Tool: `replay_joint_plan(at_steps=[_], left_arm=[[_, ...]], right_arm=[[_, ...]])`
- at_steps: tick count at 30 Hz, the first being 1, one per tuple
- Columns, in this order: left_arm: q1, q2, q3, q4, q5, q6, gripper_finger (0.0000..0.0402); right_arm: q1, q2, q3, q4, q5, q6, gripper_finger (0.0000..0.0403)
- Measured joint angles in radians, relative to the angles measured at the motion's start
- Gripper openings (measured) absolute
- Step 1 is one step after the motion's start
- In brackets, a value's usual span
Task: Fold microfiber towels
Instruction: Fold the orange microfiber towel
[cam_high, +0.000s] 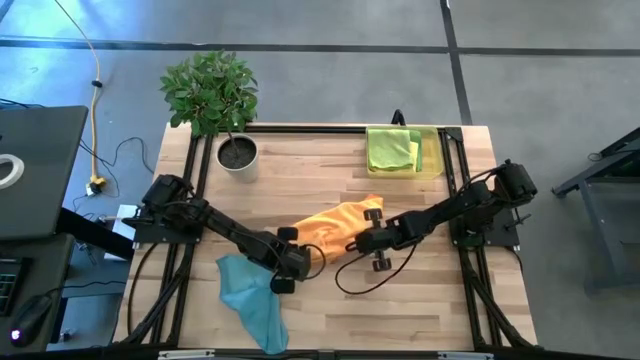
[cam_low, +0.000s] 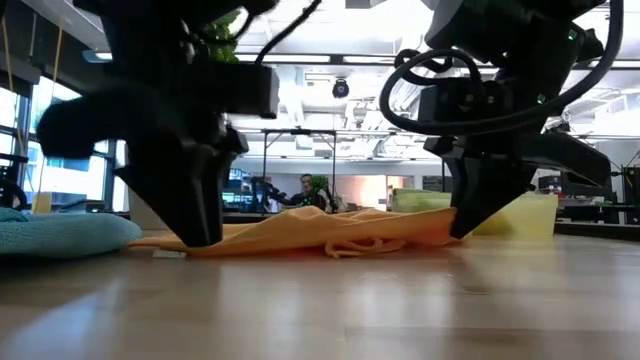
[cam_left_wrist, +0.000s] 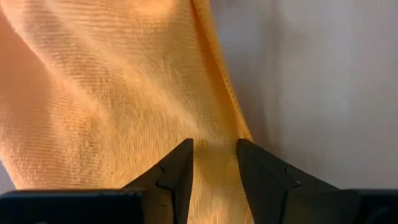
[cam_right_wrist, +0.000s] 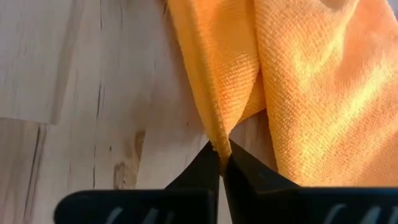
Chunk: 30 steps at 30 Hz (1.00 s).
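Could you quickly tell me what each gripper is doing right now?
Left gripper: open, over the orange towel.
Right gripper: shut on the orange towel's edge.

Potted plant (cam_high: 214, 100) — yellow tray (cam_high: 437, 155) — wooden table (cam_high: 420, 290).

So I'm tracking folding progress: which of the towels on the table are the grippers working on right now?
The orange towel, mid-table. The right gripper is pinched shut on its edge and the left gripper stands open over it. The light blue towel and green towels lie untouched.
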Motion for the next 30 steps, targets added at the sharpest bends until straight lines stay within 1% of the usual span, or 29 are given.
replay_joint_plan(at_steps=[2, 6, 13, 17, 23, 26, 28, 30], left_arm=[[-0.012, 0.000, 0.022, -0.022, 0.008, 0.000, 0.0115], [-0.039, 0.000, 0.044, -0.121, 0.007, 0.000, 0.0115], [-0.055, -0.001, 0.023, -0.117, 0.008, -0.043, 0.0115], [-0.055, -0.004, 0.002, -0.100, 0.043, -0.046, 0.0115], [-0.041, -0.009, -0.046, -0.051, 0.030, -0.050, 0.0114], [-0.035, -0.008, -0.047, -0.049, 0.028, -0.066, 0.0095], [-0.036, -0.007, -0.044, -0.047, 0.024, -0.058, 0.0069], [-0.042, -0.005, -0.032, -0.058, 0.021, -0.045, 0.0034]], right_arm=[[0.000, 0.000, 0.000, -0.002, 0.000, 0.021, 0.0003], [0.000, 0.000, 0.000, -0.009, -0.001, 0.048, 0.0001], [0.000, 0.000, 0.000, -0.008, -0.001, 0.049, 0.0001], [0.000, 0.000, 0.000, -0.008, -0.002, 0.082, 0.0001], [0.000, 0.000, 0.000, 0.000, -0.024, 0.123, 0.0000], [0.001, 0.000, 0.006, -0.001, -0.037, 0.150, 0.0000], [0.004, 0.000, 0.016, -0.008, -0.037, 0.156, 0.0000], [0.012, 0.000, 0.035, -0.029, -0.037, 0.154, 0.0000]])
